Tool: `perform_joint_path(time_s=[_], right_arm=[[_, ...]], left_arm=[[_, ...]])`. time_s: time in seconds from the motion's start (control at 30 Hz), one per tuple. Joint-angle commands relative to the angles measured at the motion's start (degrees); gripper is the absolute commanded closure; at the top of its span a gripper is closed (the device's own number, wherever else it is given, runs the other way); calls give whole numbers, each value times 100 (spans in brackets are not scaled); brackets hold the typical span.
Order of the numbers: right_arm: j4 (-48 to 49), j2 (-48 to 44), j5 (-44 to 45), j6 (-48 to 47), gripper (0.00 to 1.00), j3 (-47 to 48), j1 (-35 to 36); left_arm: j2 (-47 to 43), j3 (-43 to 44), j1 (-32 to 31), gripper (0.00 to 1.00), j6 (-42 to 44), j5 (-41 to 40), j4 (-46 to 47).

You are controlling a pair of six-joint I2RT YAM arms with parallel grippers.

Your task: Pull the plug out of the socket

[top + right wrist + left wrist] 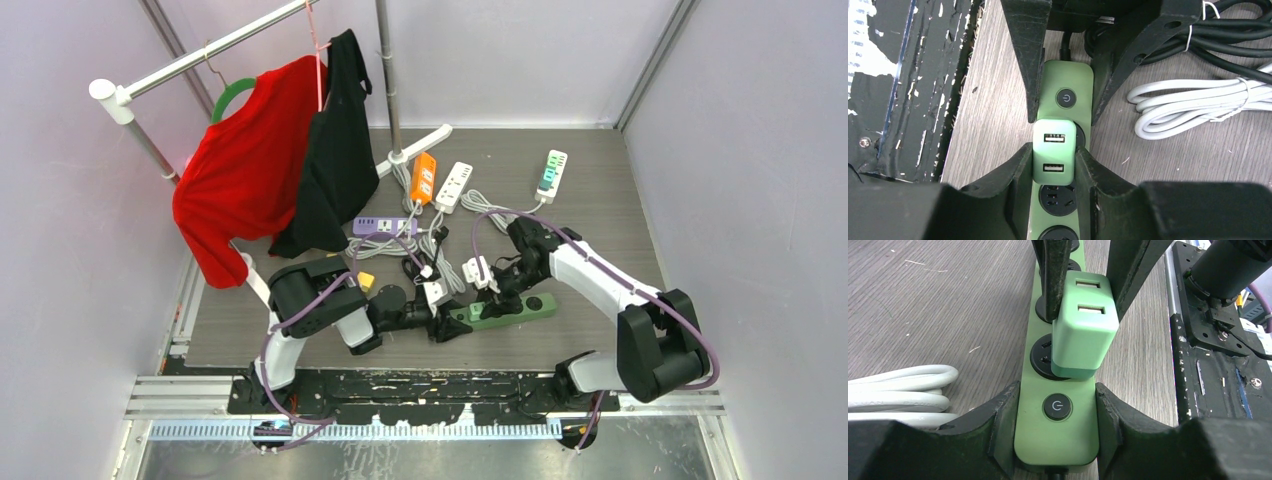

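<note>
A green power strip (510,309) lies near the table's front edge. A light green USB plug (1083,335) with two ports sits in the strip's socket beside the black power button (1056,406). My left gripper (1055,412) is shut on the strip's button end (1055,440), one finger on each side. My right gripper (1052,170) is shut on the plug (1052,150), its fingers pressed against both sides. In the top view the left gripper (447,322) and right gripper (487,294) meet over the strip's left end.
Coiled white cable (898,395) lies beside the strip; black cables (1228,45) lie beyond. Purple (385,227), orange (424,177) and white power strips (453,186), (551,175) lie further back. A clothes rack with a red shirt (250,165) and a black garment (335,150) stands back left.
</note>
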Motion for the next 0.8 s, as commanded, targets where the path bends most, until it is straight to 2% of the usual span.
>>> perform_joint_path(time_s=[0.0,0.07,0.17,0.3,0.4,0.47,0.57,0.63,0.7,0.77], right_arm=[[-739,5,-167,-1213,99,75,-202],[-737,-12,-455,-1315,99,51,-75],[-110,-36,-464,-507,99,70,164],[292,62,191,35,99,96,189],[276,19,452,96,99,132,15],[-125,-4,349,-324,99,172,-193],[-998,55,118,-1490,99,129,-270],[-1147,119,-236,-1655,99,148,-217],[-964,102,-440,-1398,99,155,-22],[-174,1,-505,-520,99,54,160]], left_arm=[[274,-94,108,100,-326,34,-424],[272,-93,116,100,-324,62,-421],[288,-91,116,100,-332,46,-420],[314,-74,132,100,-338,28,-421],[302,-87,154,100,-346,29,-418],[295,-101,155,100,-354,26,-425],[309,-92,156,100,-391,53,-420],[331,-77,155,100,-409,74,-424],[359,-67,162,100,-403,69,-424],[393,-61,168,100,-403,71,-418]])
